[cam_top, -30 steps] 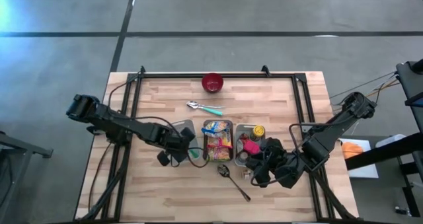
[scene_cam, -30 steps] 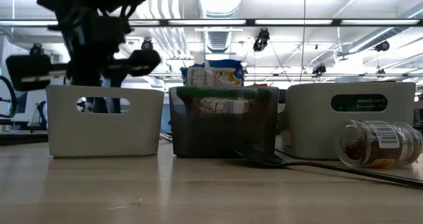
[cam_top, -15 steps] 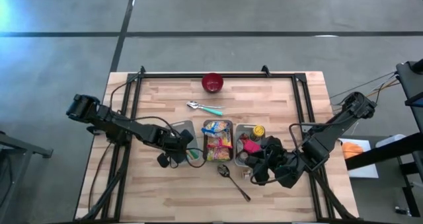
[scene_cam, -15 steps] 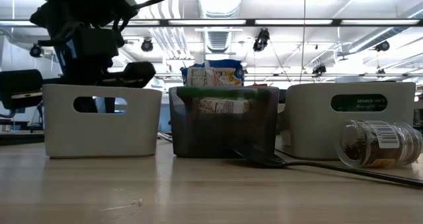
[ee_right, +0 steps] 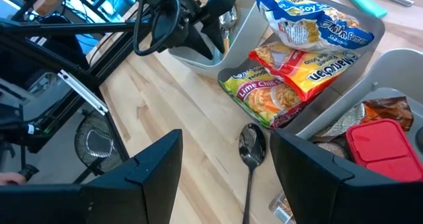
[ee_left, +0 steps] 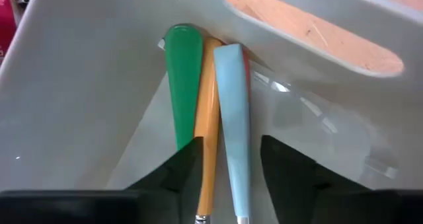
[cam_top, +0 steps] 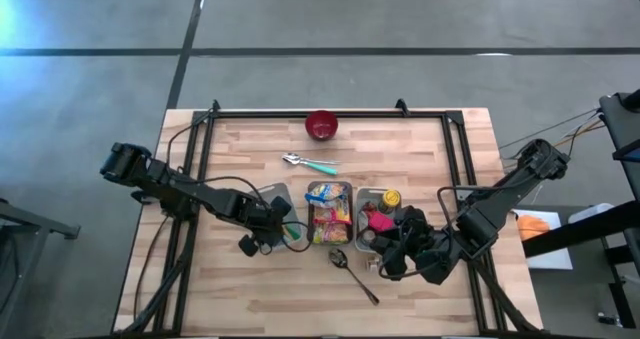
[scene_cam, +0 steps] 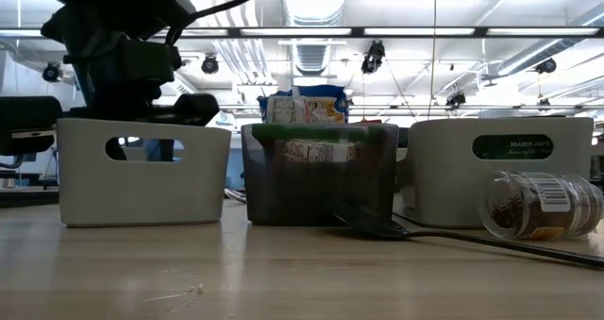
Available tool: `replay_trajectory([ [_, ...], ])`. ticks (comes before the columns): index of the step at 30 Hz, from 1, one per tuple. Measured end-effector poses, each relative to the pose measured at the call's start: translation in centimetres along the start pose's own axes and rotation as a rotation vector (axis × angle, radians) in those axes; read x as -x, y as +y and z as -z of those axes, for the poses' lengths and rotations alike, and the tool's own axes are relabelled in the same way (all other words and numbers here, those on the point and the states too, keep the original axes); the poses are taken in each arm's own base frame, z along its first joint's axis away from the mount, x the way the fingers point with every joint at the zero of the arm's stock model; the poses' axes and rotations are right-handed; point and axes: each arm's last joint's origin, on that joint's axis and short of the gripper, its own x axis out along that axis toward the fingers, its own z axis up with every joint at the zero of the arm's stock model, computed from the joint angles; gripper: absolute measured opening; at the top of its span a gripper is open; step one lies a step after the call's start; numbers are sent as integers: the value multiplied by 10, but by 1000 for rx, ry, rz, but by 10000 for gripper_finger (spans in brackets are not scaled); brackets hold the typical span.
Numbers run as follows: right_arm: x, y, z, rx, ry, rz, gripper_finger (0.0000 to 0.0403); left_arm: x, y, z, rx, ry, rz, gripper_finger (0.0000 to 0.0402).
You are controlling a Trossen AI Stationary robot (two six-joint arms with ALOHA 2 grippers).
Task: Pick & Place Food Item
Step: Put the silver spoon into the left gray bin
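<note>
noodle packets fill the middle bin on the table. left pincer hangs inside the white bin, fingers apart around three utensil handles. right pincer, fingers apart and empty, hovers over a spoon beside a jar.

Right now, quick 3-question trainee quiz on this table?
1. True or false: the left gripper is inside the white bin.
2. What lies beside the spoon? A) spice jar B) whisk C) cup
3. What colour is the bowl?

Key: 1 true, among utensil handles. 2 A, the jar lies on its side. 3 red.
</note>
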Motion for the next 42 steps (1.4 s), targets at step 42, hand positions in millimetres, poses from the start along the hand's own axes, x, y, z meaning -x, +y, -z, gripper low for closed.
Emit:
replay_trajectory([
  [42, 1, 0, 1, 93, 10, -4, 225, 148, 71, -47, 774, 56, -273, 230],
])
